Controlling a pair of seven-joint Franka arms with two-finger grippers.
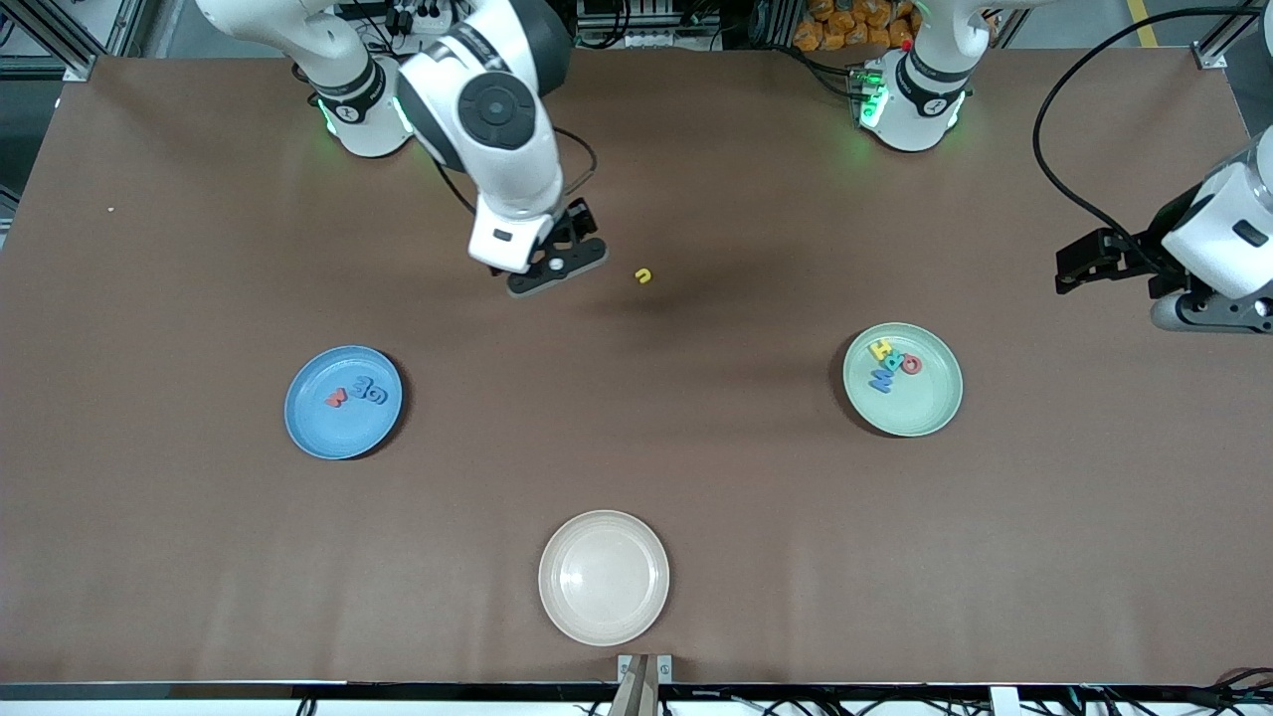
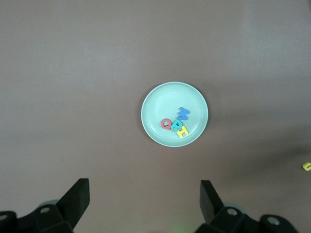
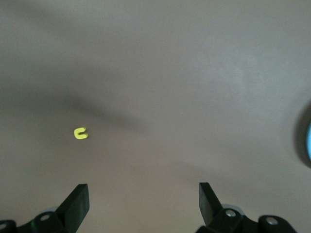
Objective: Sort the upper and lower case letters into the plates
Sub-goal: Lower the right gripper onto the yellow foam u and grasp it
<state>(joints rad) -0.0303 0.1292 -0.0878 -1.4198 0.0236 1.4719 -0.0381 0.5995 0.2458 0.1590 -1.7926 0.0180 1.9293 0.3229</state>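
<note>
One small yellow chunky toy letter (image 1: 644, 276) lies alone on the brown table (image 1: 696, 477), well away from every plate and farther from the front camera than all of them. It looks like a lowercase form, though it is too small to be sure. This looks like the last piece to sort.

The right gripper (image 1: 557, 267) hangs over the bare table just beside that stray letter, toward the right arm's end, with its fingers spread wide and nothing between them. In the right wrist view the yellow letter (image 3: 80, 133) lies off to one side of the open fingertips (image 3: 77, 201), not between them. I judge the step in hand to be the approach for this pick. The next move calls for sliding across until the letter is centred under the jaws, then coming straight down and closing on a very small target.

The left gripper (image 1: 1084, 267) waits out at the left arm's end of the table, empty and fully open.

By my count:
- The round shallow blue plate (image 1: 343, 402) holds three letters, one red and two blue.
- The round pale mint-green plate (image 1: 903, 379) holds four letters: yellow, teal, red-pink and blue.
- The round cream-beige plate (image 1: 604, 577), nearest the front camera, holds nothing.

That makes eight letters, three plates and two grippers.
</note>
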